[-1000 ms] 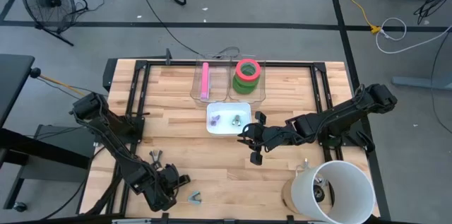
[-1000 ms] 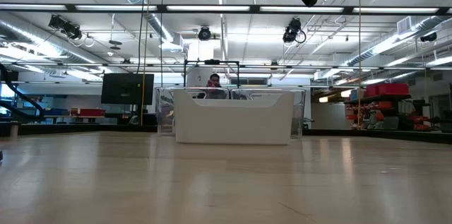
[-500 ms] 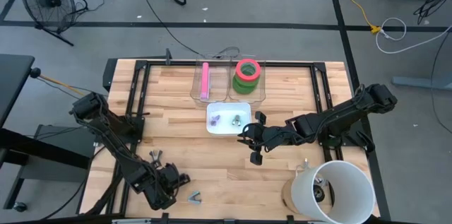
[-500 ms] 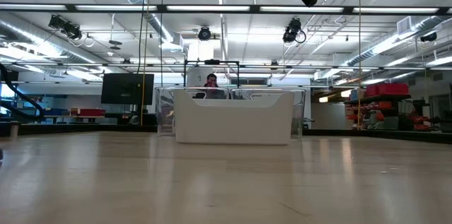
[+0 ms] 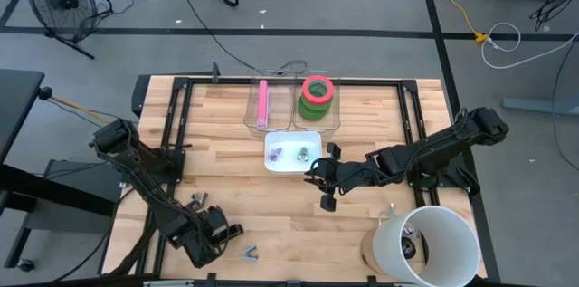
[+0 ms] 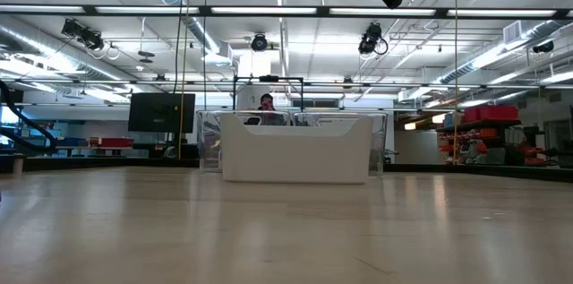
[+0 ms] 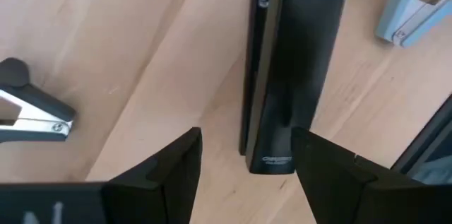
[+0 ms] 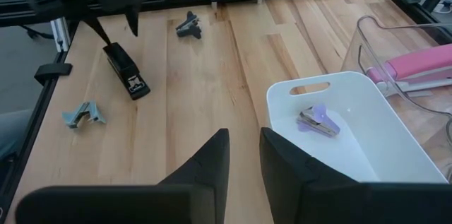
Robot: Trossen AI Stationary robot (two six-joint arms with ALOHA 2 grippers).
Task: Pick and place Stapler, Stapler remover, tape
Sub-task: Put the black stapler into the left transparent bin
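A black stapler [image 7: 296,61] lies flat on the wooden table near its front left corner; it also shows in the right wrist view [image 8: 127,74]. My left gripper [image 7: 247,174] is open just above it, one finger on each side of its end, touching nothing. A dark staple remover [image 8: 188,25] and a grey-blue one [image 8: 83,114] lie close by. The tape [image 5: 317,92], a pink-red roll stacked on green, sits in a clear bin at the far edge. My right gripper [image 8: 246,157] hovers narrowly open and empty beside a white tray [image 5: 291,165].
The white tray [image 8: 367,111] holds a purple staple remover [image 8: 318,121] and another small one. A pink stapler [image 5: 263,103] lies in the clear bin left of the tape. A white bucket [image 5: 443,237] stands at the front right. Black frame rails border the table.
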